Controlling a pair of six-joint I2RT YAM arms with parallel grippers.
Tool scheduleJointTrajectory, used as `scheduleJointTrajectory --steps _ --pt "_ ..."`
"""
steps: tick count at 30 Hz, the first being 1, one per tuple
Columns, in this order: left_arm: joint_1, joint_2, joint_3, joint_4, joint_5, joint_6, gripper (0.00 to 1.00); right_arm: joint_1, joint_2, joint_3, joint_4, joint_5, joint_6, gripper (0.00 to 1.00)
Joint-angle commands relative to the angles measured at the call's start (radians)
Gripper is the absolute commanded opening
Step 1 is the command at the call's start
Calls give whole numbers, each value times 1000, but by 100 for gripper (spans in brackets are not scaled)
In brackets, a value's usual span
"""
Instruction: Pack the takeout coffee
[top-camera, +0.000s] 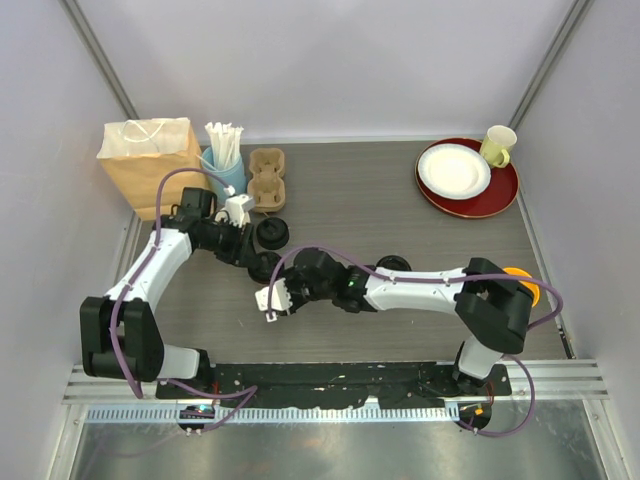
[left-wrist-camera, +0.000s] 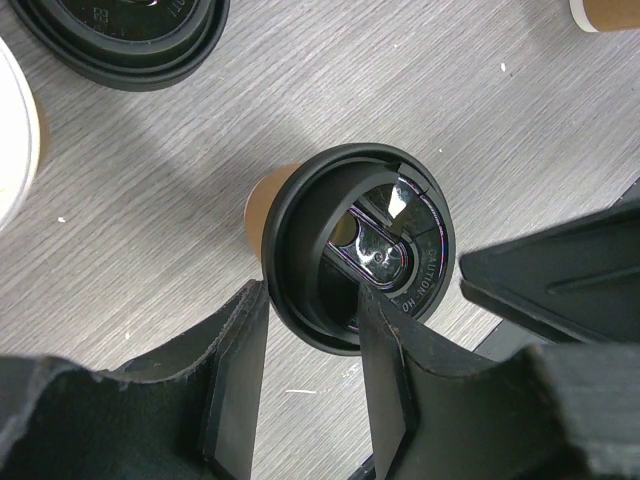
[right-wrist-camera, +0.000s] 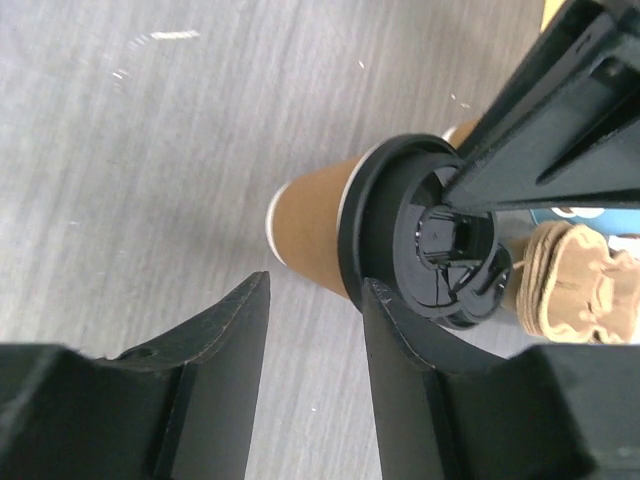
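A brown paper coffee cup with a black lid (top-camera: 263, 266) stands left of centre on the table. It fills the left wrist view (left-wrist-camera: 360, 255) and shows in the right wrist view (right-wrist-camera: 400, 240). My left gripper (top-camera: 252, 252) is open above it: one finger (left-wrist-camera: 235, 370) is beside the cup's wall, the other (left-wrist-camera: 385, 370) is over the lid (left-wrist-camera: 310, 300). My right gripper (top-camera: 284, 282) is open and empty just short of the same cup (right-wrist-camera: 316, 290). A second black-lidded cup (top-camera: 272, 233) stands just behind, its lid at the top left of the left wrist view (left-wrist-camera: 120, 40).
A cardboard cup carrier (top-camera: 267, 180), a blue cup of white straws (top-camera: 225, 160) and a brown paper bag (top-camera: 148, 165) stand at the back left. A red tray (top-camera: 500, 195) with a white plate and a yellow mug (top-camera: 498, 145) is at the back right. Another black lid (top-camera: 393, 265) lies beside my right arm.
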Motion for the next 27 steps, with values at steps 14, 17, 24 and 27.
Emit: scheduleJointTrajectory --steps 14,17,24,27 --pt "-6 -53 24 -22 46 41 45 -74 66 260 -41 -231 376 46" --pt "-6 -58 20 -22 46 43 46 -81 89 267 -31 -221 390 46" --pt "-6 -49 21 -17 48 43 46 -85 115 252 -31 -235 379 45" --pt "-6 -47 20 -19 48 43 45 -85 140 258 -37 -221 381 45"
